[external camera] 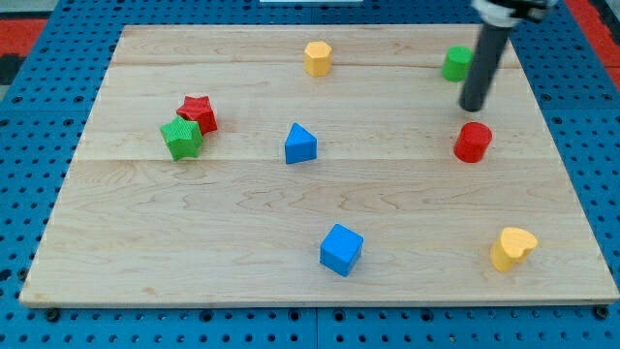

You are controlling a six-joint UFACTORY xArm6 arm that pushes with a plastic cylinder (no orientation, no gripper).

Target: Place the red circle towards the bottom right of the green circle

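Observation:
The red circle (473, 142) lies on the wooden board at the view's right. The green circle (456, 63) lies above it near the board's top right, partly hidden behind my rod. My tip (473, 109) sits just above the red circle, between the two circles, a little below and right of the green circle. The tip is close to the red circle; I cannot tell whether they touch.
A yellow hexagon (317, 58) lies at the top middle. A red star (198, 113) touches a green star (182, 138) at the left. A blue triangle (299, 144) is at centre, a blue cube (341, 249) at bottom middle, a yellow heart (511, 248) at bottom right.

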